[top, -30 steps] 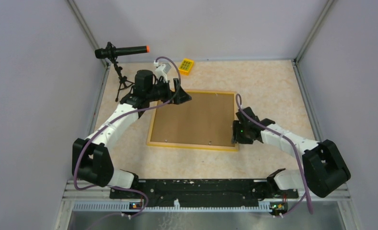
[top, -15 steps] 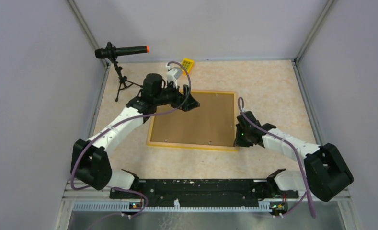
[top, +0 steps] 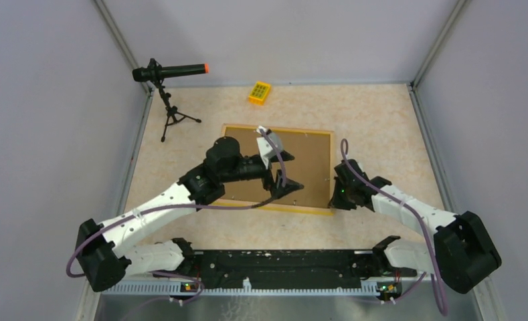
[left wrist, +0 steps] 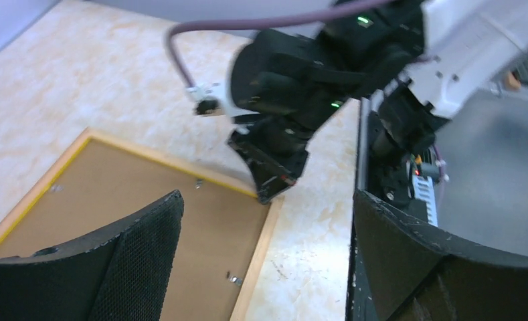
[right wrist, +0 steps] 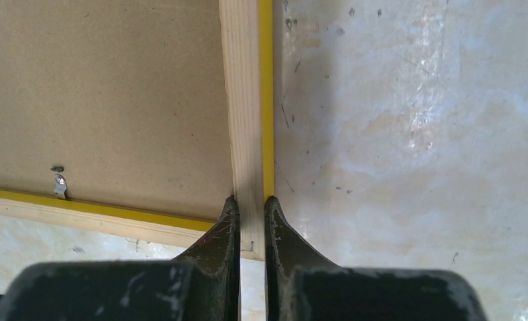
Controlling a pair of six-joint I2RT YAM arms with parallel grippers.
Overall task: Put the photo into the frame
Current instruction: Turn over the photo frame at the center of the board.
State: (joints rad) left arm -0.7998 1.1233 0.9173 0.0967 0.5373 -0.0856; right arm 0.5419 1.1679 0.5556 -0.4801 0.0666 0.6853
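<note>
Fingers of the right gripper are pressed together on the right rail of the thin-railed rectangular picture frame of light yellowish wood, just by its near right corner. The frame lies flat, back up, on the beige marbled counter. It is filled by a brown cardboard backing board, with a small metal clip at the near rail. The left gripper hangs above the board's near part, spread wide and holding nothing, near the right one. Well apart, by the counter's far edge, are a small yellow block and a black tripod-mounted rod with an orange tip.
</note>
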